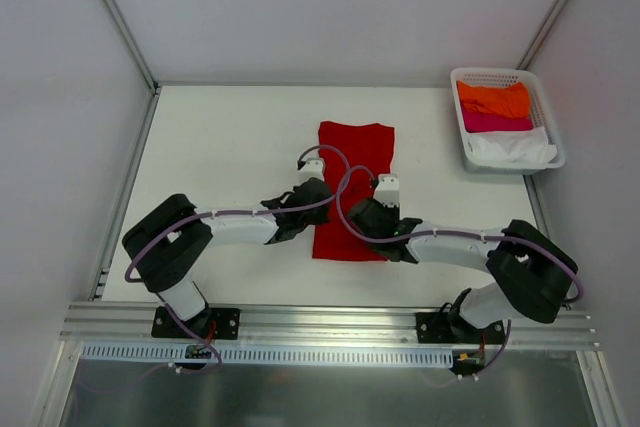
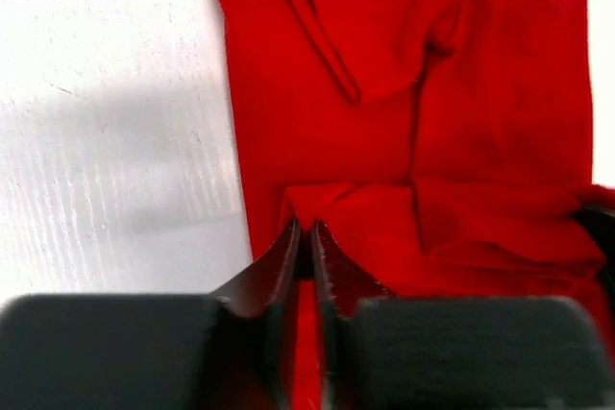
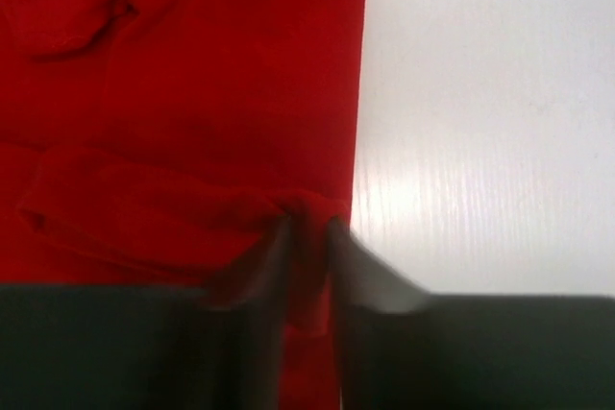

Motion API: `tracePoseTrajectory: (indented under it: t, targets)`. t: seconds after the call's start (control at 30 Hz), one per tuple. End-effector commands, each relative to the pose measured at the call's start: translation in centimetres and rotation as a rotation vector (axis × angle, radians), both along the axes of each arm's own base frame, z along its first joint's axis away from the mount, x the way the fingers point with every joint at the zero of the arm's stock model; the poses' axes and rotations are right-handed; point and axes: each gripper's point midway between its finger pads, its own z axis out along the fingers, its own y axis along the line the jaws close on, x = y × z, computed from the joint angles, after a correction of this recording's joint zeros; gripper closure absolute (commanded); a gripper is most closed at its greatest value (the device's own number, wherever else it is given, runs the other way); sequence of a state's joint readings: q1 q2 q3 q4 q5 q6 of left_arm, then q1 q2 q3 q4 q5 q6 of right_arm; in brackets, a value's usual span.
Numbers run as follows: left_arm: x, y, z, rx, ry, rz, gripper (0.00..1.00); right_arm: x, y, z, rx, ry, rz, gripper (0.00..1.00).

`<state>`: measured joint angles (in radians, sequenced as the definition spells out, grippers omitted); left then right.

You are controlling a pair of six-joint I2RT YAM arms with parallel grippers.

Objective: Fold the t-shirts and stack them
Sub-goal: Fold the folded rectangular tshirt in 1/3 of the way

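A deep red t-shirt lies folded into a long strip in the middle of the table. My left gripper is shut on its left edge, with red cloth pinched between the tips in the left wrist view. My right gripper is shut on its right edge, the cloth bunched between the fingers in the right wrist view. The near part of the red shirt is gathered and lifted between the two grippers. Orange, magenta pink and white shirts lie in the basket.
A white plastic lattice basket stands at the back right of the white table. White walls enclose the table on three sides. A metal rail runs along the near edge by the arm bases.
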<state>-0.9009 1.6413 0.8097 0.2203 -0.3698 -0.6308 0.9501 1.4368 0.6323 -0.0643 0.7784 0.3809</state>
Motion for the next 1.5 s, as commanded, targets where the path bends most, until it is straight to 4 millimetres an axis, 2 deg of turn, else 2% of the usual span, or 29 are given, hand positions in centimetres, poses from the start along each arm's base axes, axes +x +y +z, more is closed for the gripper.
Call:
tracePoseTrajectory:
  t: [0.0,0.07,0.1,0.13,0.2,0.23,0.27,0.33,0.4,0.47,0.5,0.53,0.57,0.6,0.63,0.67,0.7,0.83,0.87,1.07,1.23,1.47]
  targets:
    - [1.3,-0.7,1.2,-0.008,-0.045,-0.023,0.88,2.2,1.4,1.1,0.031,-0.022,0.011,0.68]
    - [1.6,-0.1,1.2,0.003,-0.051,-0.002,0.56,3.1,1.8,1.3,0.027,-0.035,0.016,0.29]
    - [1.8,0.2,1.2,0.013,-0.06,0.011,0.4,3.5,1.8,1.7,0.021,-0.049,0.01,0.2]
    - [2.1,0.6,1.3,0.02,-0.071,0.025,0.03,4.4,2.1,2.6,0.013,-0.07,0.018,0.19]
    - [2.8,0.7,2.7,0.02,-0.119,0.035,0.01,5.5,2.0,3.6,-0.002,-0.09,0.012,0.13]
    - [3.2,0.7,4.0,0.006,-0.149,0.04,0.01,6.5,2.4,5.2,-0.012,-0.114,0.029,0.12]
    - [3.4,0.7,4.9,0.01,-0.175,0.029,0.01,6.9,2.5,5.9,-0.016,-0.125,0.036,0.12]
    - [3.8,0.4,7.6,-0.025,-0.22,0.027,0.01,7.6,2.8,8.9,0.0,-0.175,0.049,0.14]
    - [3.5,0.4,8.6,-0.045,-0.222,0.021,0.01,7.3,2.8,11.1,0.041,-0.201,0.066,0.21]
    - [2.8,0.6,9.2,-0.079,-0.207,0.023,0.01,6.3,2.8,11.5,0.057,-0.182,0.091,0.25]
    - [2.0,1.1,8.2,-0.068,-0.173,0.016,0.09,5.4,2.8,11.3,0.047,-0.165,0.112,0.29]
    - [1.5,1.5,8.2,-0.08,-0.165,0.02,0.21,4.7,2.8,11.9,0.061,-0.178,0.122,0.34]
    - [0.6,2.1,6.9,-0.087,-0.127,0.037,0.55,3.3,2.8,11.0,0.038,-0.174,0.14,0.5]
    - [0.0,2.4,6.3,-0.088,-0.1,0.034,0.83,2.5,2.6,10.6,0.028,-0.165,0.145,0.64]
    - [-0.5,2.7,6.0,-0.089,-0.082,0.038,1.0,1.7,2.7,10.5,0.036,-0.159,0.154,0.75]
    - [-0.9,3.0,5.4,-0.091,-0.059,0.048,1.0,0.5,3.0,9.3,0.036,-0.127,0.183,0.96]
    - [-1.6,3.2,4.4,-0.074,-0.035,0.042,1.0,-0.2,3.2,8.5,0.052,-0.106,0.18,0.99]
    - [-3.1,3.5,1.3,-0.042,0.04,0.044,1.0,-1.8,4.4,4.9,0.062,-0.038,0.205,1.0]
    - [-3.3,3.4,0.8,-0.042,0.055,0.048,1.0,-2.1,4.9,3.3,0.049,0.0,0.218,0.99]
    - [-4.4,1.7,-1.2,-0.1,0.094,-0.004,1.0,-1.7,7.9,-0.5,0.064,0.076,0.238,0.99]
    - [-4.7,1.3,-0.9,-0.131,0.081,-0.022,1.0,-1.0,9.5,-0.8,0.069,0.078,0.251,1.0]
    - [-5.4,0.3,0.7,-0.182,0.063,-0.062,1.0,-0.3,9.0,-0.4,0.025,0.07,0.232,1.0]
